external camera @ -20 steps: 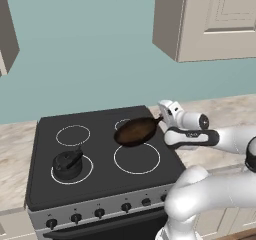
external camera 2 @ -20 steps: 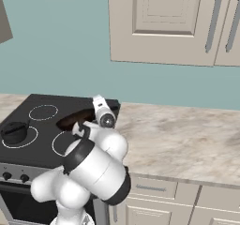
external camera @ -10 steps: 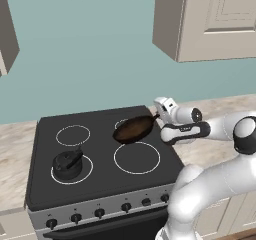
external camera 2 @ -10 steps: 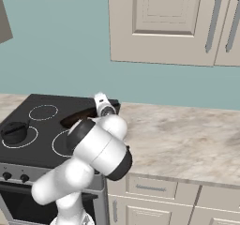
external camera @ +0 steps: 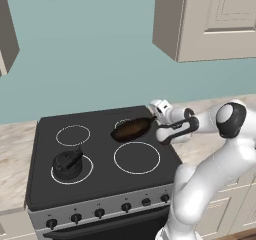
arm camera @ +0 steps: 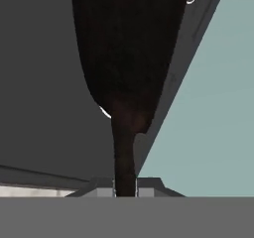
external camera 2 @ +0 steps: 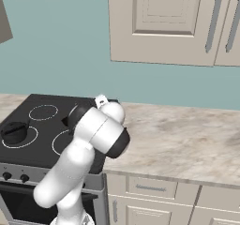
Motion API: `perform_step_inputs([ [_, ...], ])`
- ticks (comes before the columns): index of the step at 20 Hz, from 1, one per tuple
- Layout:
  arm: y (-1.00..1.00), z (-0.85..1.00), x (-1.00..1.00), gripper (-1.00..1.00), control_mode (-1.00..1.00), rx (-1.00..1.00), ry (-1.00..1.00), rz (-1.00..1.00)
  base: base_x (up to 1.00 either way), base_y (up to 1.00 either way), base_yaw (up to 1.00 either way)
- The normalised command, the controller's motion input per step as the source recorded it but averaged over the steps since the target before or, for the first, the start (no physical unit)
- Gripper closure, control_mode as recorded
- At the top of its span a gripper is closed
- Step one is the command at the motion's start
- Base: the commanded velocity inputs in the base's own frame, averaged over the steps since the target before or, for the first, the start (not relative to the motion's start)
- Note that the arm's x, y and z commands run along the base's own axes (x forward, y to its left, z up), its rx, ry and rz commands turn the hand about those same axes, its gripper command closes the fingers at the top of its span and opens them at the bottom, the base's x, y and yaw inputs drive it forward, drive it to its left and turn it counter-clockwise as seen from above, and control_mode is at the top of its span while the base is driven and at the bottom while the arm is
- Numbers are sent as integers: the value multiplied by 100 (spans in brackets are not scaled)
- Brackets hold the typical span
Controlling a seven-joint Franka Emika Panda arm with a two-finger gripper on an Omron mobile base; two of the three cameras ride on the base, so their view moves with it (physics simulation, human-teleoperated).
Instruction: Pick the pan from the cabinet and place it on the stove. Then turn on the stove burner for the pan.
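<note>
Arm is swinging its elbow further up and left in the left base view than a second back, now sitting just in from the right edge of the frame; in the right base view the big joint is rolling in front of the stove (external camera 2: 28,125) and covering the back right ring.

Pan (external camera: 131,129) is shifting only slightly, sitting centre frame in the left base view over the rear right ring, tilted and apparently not down on the glass yet. Kettle (external camera: 67,163) is sitting on the front left ring, lower left of frame, well apart from the pan.

Gripper (external camera: 161,115) is clenching the pan handle (arm camera: 124,152): in the hand view both tips are pinching the thin handle at bottom centre, with the pan body (arm camera: 129,43) filling the top.

Read: carry is basically over and the arm is just reconfiguring for set-down. Still to do: lower the pan flat onto that ring, release, then go for the knob row (external camera: 100,212) along the bottom of the left base frame.
</note>
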Motion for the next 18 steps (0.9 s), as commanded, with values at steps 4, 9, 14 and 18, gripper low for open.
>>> perform_step_inputs([
  [4,1,-36,24,100,-100,-3,-4,0,0,0,0],
  [9,0,-20,4,100,-100,-7,0,0,0,0,0],
  [14,0,-19,2,100,-100,-2,-8,0,0,0,0],
  [18,0,-13,5,100,-100,0,-12,0,0,0,0],
])
